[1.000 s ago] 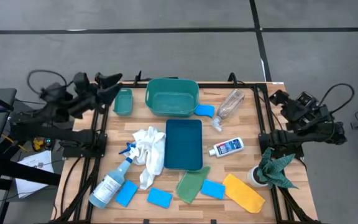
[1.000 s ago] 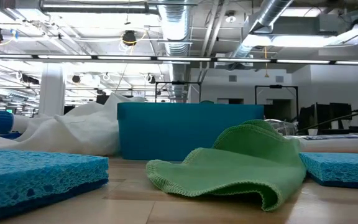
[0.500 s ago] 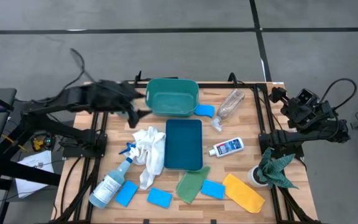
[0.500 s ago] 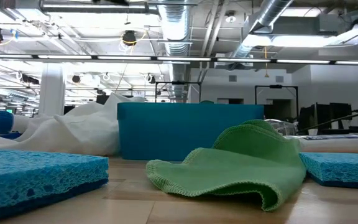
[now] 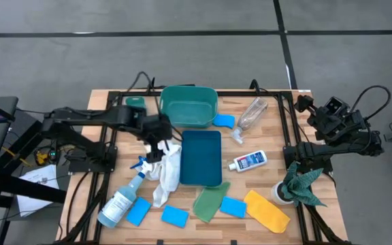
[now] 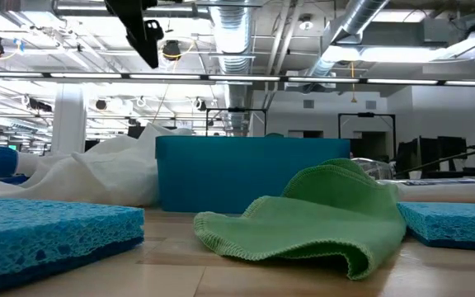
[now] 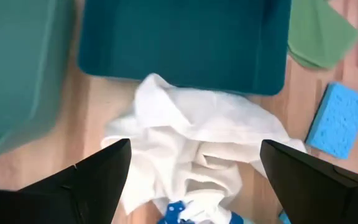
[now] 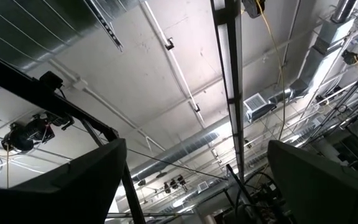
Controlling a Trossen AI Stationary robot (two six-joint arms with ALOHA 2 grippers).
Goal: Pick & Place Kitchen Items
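My left gripper (image 5: pixel 160 134) hangs open above the crumpled white cloth (image 5: pixel 166 165), tipped steeply down; in the left wrist view its fingers stand apart on either side of the cloth (image 7: pixel 194 146) without touching it. The cloth lies on the table, against the teal tray's (image 5: pixel 201 158) left side and over the spray bottle's (image 5: pixel 123 199) blue trigger. Blue sponges (image 5: pixel 175 216), a green cloth (image 5: pixel 209 201), a yellow cloth (image 5: pixel 267 210), a clear bottle (image 5: pixel 251 113) and a white bottle (image 5: pixel 249 161) lie around the tray. My right gripper (image 5: pixel 324 112) waits open beyond the table's right edge, pointing up at the ceiling.
A green basin (image 5: pixel 188 105) stands at the far middle, with a small green container (image 5: pixel 136 102) to its left. A dark green plant (image 5: pixel 303 184) sits in a white pot at the right edge. The low view shows the left gripper (image 6: pixel 143 33) high above the table.
My left arm has swung from the table's far left corner toward the middle, come down and tipped its gripper from level to steeply downward over the white cloth. It stays open. Nothing on the table has moved.
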